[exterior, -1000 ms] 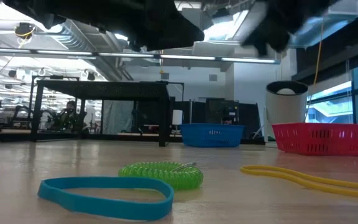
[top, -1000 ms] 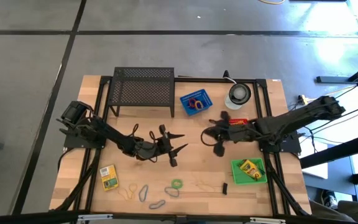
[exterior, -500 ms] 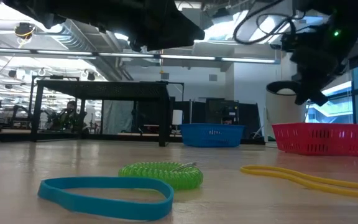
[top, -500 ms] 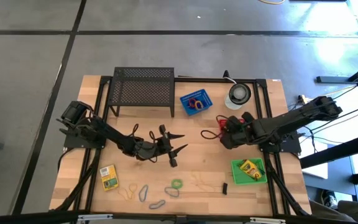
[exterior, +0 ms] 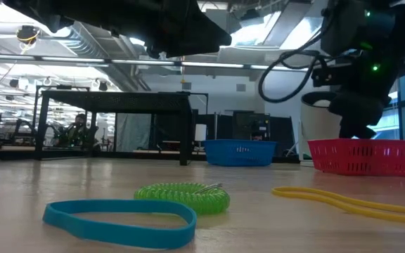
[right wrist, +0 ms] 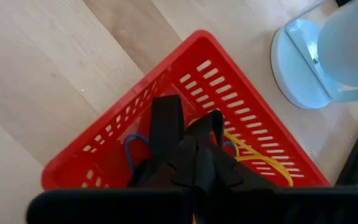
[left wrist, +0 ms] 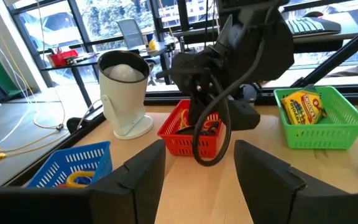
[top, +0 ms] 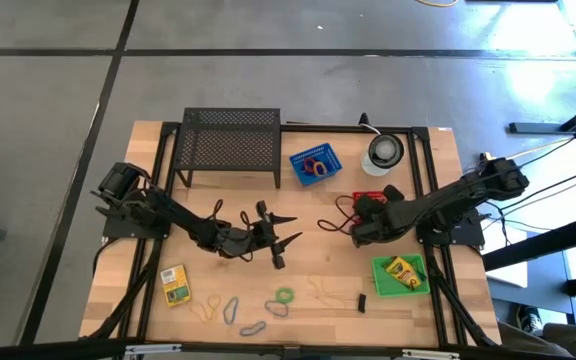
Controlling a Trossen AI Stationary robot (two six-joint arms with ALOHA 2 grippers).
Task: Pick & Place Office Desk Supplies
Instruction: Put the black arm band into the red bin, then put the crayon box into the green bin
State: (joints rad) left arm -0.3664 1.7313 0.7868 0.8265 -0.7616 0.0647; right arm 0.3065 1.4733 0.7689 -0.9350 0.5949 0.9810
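The right hand (right wrist: 194,163) hangs over the red basket (top: 370,199), which stands on the right part of the wooden counter (top: 308,262), near the round white canister with a dark rim (top: 384,151). Its two dark fingers are clenched together and point down into the basket. I cannot tell if something thin is between them. Inside the red basket lie some rubber bands, a blue one (right wrist: 131,152) and a yellow one (right wrist: 258,157).

The left hand (top: 280,236) waits over the middle of the counter, in front of the black wire-mesh rack (top: 231,142). Its fingers are partly open and they hold nothing.

The other supplies are at several places. One crayon box (top: 174,284) lies flat on the near left part of the counter. The second crayon box (top: 403,270) lies in the green basket (top: 382,284) at the near right, and this basket is in front of the right arm. The blue basket (top: 315,164) stands just beside the rack and holds red bands.

Along the near edge of the counter lie loose bands: a tan band (top: 206,307), a blue band (top: 232,310), a green coiled loop (top: 284,296) and a pale yellow band (top: 321,291). A small black clip (top: 361,302) lies near the green basket. In the low view the blue band and the green coil are close to each other, and the yellow band is to their right.
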